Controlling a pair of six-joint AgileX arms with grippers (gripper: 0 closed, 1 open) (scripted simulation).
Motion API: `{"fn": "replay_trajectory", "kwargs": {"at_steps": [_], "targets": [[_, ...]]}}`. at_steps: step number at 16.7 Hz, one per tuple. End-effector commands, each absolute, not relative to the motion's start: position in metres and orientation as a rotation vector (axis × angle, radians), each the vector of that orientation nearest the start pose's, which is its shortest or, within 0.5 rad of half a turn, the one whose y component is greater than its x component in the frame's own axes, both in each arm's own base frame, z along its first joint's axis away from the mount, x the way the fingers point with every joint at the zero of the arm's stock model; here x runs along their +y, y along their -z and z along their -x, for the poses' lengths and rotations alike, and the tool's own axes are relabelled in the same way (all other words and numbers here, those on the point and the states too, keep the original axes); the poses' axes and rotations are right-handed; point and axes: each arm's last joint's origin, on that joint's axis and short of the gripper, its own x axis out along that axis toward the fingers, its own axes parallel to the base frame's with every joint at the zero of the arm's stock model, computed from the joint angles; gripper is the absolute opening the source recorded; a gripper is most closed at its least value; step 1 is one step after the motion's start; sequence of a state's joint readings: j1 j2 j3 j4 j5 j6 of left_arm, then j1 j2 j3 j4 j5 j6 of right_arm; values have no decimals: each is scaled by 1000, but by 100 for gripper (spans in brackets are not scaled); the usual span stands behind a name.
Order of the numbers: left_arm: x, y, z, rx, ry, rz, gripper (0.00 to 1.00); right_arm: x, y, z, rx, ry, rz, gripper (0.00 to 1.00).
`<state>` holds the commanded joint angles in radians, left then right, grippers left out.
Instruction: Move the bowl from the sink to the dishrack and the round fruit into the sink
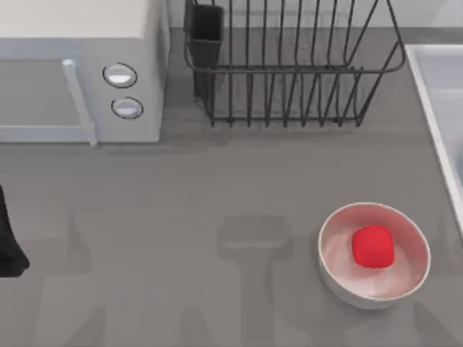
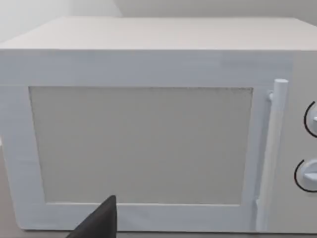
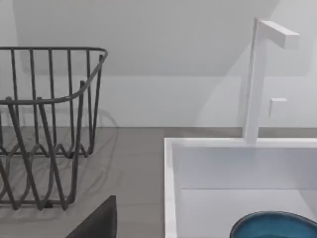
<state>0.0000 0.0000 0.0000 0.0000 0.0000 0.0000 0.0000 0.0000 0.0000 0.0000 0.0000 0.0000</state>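
Both arms parked, grip state can't be read for either.

Left arm sits at the table's left edge, facing the microwave. Right wrist view looks past the dishrack to the sink, where the bowl lies inside, beside the tap. The round fruit rests in the white bowl, front right, well apart from the left arm and just left of the sink rim.

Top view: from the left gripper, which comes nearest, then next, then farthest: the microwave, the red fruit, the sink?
From the left gripper at the table's left edge:
1. the microwave, back left, nearest.
2. the round fruit, in the white bowl, front right.
3. the sink, right edge, farthest.
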Motion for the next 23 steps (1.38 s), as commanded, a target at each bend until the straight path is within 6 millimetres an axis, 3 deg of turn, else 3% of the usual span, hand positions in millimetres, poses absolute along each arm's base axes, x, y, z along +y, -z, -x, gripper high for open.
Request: {"fn": "replay_trajectory", "kwargs": {"at_steps": [5,9,12,15,18,20,23], "targets": [[-1,-160,-106,0,0,0,100,-1,-172,-106,23,-4,10,100],[-1,-160,-106,0,0,0,100,-3,-213,-113,127,1,42,100],[-1,-160,-106,0,0,0,100,-7,-253,-134,258,17,70,100],[-1,-160,-106,0,0,0,100,-15,-291,-172,424,38,94,100],[-1,-160,-106,0,0,0,100,-31,-316,-229,614,58,106,100],[-1,-160,-106,0,0,0,100,-46,-322,-273,745,67,107,100],[-1,-160,-106,0,0,0,100,-76,-310,-340,939,72,97,100]]}}
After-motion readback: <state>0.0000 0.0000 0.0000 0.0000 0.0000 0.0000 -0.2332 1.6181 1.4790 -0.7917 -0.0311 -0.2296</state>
